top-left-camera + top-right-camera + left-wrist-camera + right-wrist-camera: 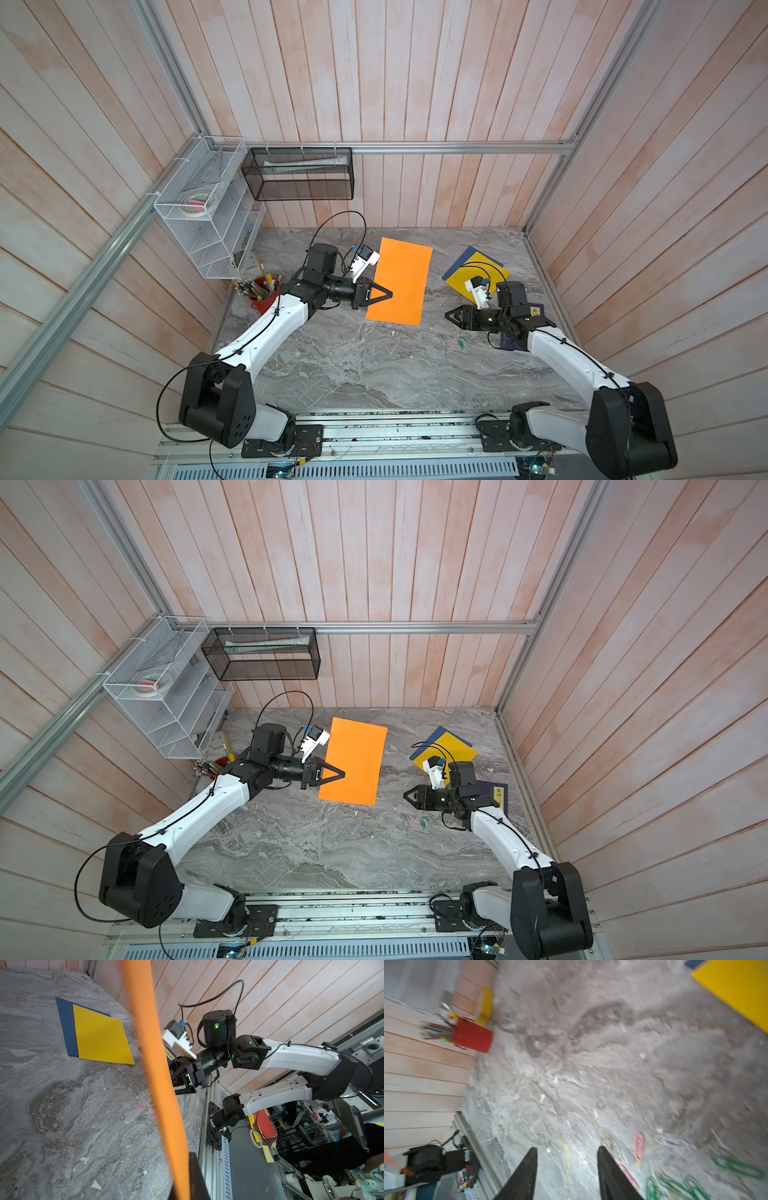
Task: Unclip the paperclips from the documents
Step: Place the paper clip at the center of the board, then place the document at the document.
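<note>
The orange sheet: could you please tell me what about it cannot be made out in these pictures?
- The underside of the orange sheet: hidden in both top views.
- Its faces, left wrist view: seen edge-on and blurred.
- Where the left pincer grips it: cut off at that view's edge.

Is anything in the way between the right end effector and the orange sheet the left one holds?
Nothing visible. Only open space above the table separates the right end effector from the orange sheet; the loose paperclips lie off that line.
</note>
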{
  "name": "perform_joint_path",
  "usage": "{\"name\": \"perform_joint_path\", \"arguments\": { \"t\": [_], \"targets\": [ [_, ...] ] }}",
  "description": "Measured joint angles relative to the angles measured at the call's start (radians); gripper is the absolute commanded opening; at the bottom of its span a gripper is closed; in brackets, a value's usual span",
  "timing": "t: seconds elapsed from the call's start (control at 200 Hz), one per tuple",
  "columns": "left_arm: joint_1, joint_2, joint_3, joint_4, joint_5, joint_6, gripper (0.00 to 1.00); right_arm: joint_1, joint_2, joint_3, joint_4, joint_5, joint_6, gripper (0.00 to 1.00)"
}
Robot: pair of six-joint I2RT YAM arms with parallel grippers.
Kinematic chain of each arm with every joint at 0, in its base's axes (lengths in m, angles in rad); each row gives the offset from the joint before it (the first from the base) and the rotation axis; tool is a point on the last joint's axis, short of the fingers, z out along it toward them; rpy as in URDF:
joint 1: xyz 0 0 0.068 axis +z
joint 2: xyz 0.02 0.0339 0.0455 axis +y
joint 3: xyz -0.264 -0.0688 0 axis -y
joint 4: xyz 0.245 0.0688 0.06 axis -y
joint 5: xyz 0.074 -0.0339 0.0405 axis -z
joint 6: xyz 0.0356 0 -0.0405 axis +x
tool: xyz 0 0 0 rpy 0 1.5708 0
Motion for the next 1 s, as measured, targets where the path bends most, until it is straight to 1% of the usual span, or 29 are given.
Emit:
{"name": "perform_joint_path", "arguments": {
  "t": [0.095, 0.165, 0.28, 0.37, 0.485, 0.62, 0.885, 1.0],
  "targets": [
    [0.0, 0.0, 0.0, 0.008, 0.004, -0.008, 0.0, 0.0, -0.075, -0.068, 0.222, -0.098, 0.095, 0.62],
    [0.0, 0.0, 0.0, 0.018, 0.008, -0.014, 0.0, 0.001, -0.098, -0.12, 0.381, -0.157, 0.174, 0.64],
    [0.0, 0.0, 0.0, 0.031, 0.022, -0.025, 0.0, 0.011, -0.063, -0.147, 0.574, -0.234, 0.278, 0.65],
    [0.0, 0.0, 0.0, 0.043, 0.027, -0.036, 0.0, 0.04, -0.019, -0.142, 0.684, -0.275, 0.324, 0.66],
    [0.0, 0.0, 0.0, 0.053, 0.031, -0.045, 0.0, 0.094, 0.041, -0.109, 0.767, -0.305, 0.357, 0.66],
    [-0.004, 0.0, 0.0, 0.061, 0.034, -0.05, 0.0, 0.134, 0.117, -0.06, 0.855, -0.32, 0.39, 0.67],
    [-0.011, 0.0, 0.0, 0.067, 0.038, -0.055, 0.0, 0.148, 0.21, -0.031, 1.007, -0.335, 0.466, 0.67],
    [-0.012, 0.0, 0.0, 0.067, 0.045, -0.057, 0.0, 0.154, 0.243, -0.018, 1.064, -0.344, 0.496, 0.63]
  ]
}}
